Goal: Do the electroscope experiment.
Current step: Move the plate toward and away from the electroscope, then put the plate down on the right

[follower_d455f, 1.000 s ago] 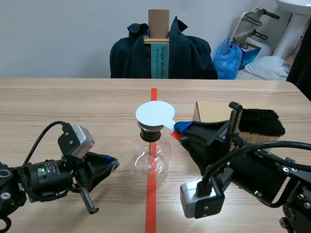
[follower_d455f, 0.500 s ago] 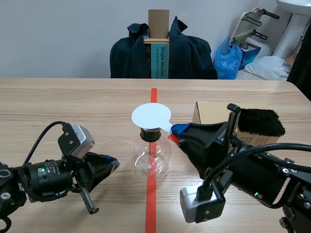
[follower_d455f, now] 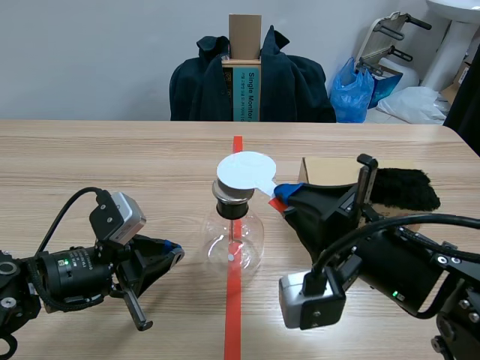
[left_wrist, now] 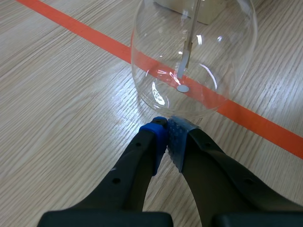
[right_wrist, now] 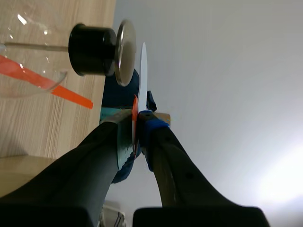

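Note:
The electroscope, a round glass flask (follower_d455f: 234,244) with a black stopper (right_wrist: 91,50) and a metal top plate (right_wrist: 126,52), stands on the red tape line at the table's middle. My right gripper (follower_d455f: 279,196) is shut on the orange handle (right_wrist: 135,118) of a white disc paddle (follower_d455f: 244,171). The disc (right_wrist: 143,64) hovers flat just above the metal plate with a small gap between them. My left gripper (follower_d455f: 172,253) rests low on the table left of the flask, shut on nothing. Its fingertips (left_wrist: 167,130) sit just short of the glass (left_wrist: 194,52), where a thin rod and leaf (left_wrist: 185,56) hang inside.
A cardboard box (follower_d455f: 330,171) with a black fur piece (follower_d455f: 401,187) on it stands behind my right arm. Across the table's far edge is a chair draped with a dark jacket (follower_d455f: 202,86). Bare wood lies to the left and at the back.
The right gripper carried the white disc slightly left and then back right and a little higher over the stopper. The left arm and flask stayed still.

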### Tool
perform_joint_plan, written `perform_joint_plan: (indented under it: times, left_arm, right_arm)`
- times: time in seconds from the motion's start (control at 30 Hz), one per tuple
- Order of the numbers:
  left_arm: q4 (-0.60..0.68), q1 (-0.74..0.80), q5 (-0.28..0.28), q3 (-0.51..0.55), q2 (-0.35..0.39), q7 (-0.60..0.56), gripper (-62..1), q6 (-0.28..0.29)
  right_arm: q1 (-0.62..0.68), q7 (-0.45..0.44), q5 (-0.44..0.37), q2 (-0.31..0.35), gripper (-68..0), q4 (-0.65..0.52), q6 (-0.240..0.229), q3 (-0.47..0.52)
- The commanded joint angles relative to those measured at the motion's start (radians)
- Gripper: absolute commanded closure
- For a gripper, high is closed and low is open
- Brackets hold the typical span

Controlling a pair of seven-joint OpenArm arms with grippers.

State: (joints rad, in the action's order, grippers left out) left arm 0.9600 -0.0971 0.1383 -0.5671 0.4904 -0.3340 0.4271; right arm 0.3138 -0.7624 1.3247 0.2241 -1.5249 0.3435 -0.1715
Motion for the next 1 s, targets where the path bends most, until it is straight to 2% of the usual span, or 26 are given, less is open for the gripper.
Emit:
perform_joint_plan:
  times: [0.0,0.33,0.57,0.7,0.97]
  left_arm:
    - [0.021,0.000,0.010,0.012,0.006,-0.014,-2.7,0.005]
    - [0.021,0.000,0.010,0.012,0.006,-0.014,-2.7,0.005]
    - [0.021,0.000,0.010,0.012,0.006,-0.013,-2.7,0.005]
    - [0.021,0.000,0.010,0.012,0.006,-0.013,-2.7,0.005]
    - [0.021,0.000,0.010,0.012,0.006,-0.013,-2.7,0.005]
  right_arm:
    - [-0.011,0.033,-0.008,0.003,-0.9,-0.016,0.008,0.010]
    - [-0.011,0.309,-0.009,0.003,-0.9,-0.016,0.008,0.036]
    - [-0.008,0.496,-0.088,0.003,-0.9,-0.016,0.006,0.048]
    - [-0.008,0.542,-0.099,-0.001,-0.8,-0.001,-0.009,0.046]
    - [-0.009,0.539,-0.096,-0.019,-0.9,0.091,-0.008,0.027]
